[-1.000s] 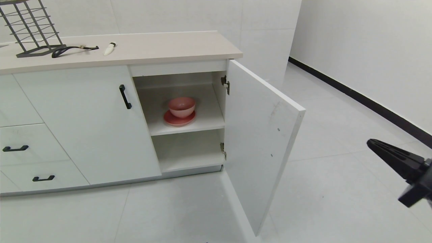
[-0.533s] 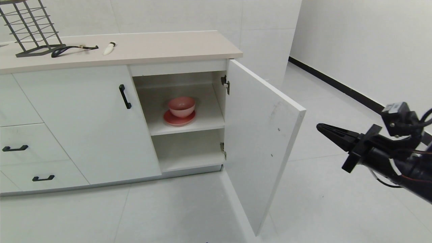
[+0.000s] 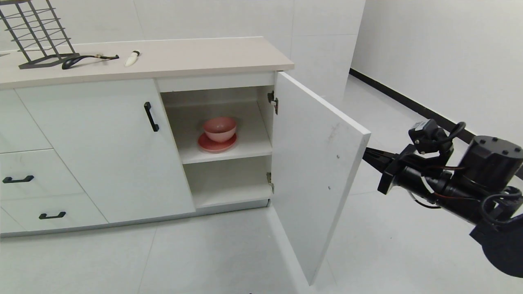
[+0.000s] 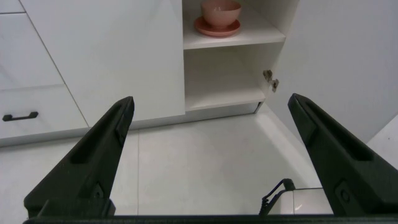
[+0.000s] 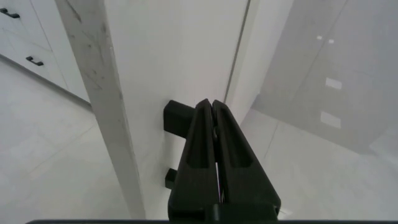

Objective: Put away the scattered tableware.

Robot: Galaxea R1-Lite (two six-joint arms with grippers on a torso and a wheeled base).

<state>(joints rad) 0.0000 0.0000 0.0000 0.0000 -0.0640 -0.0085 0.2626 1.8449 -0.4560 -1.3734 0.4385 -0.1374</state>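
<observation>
- Pink bowl [image 3: 220, 128] sits on a pink plate [image 3: 216, 144] on the cupboard shelf [image 3: 254, 143], well ahead of the wide-spread left end effector [image 4: 211, 101].
- Right end effector [image 5: 212, 107], pinched together, is just beside the black handle [image 5: 176, 116] of the open door [image 3: 314, 163].

Table [image 3: 212, 53]: carrying a black wire rack [image 3: 43, 61], a black ladle [image 3: 70, 63] and a small white utensil [image 3: 132, 59], all sitting near its left end.
Upper cabinet shelf [image 3: 255, 143]: bearing a pink plate [image 3: 216, 148], which is holding a pink bowl [image 3: 220, 128].

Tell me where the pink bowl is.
In the head view, the pink bowl sits on the pink plate on the cabinet's upper shelf, left of the open door.
</observation>
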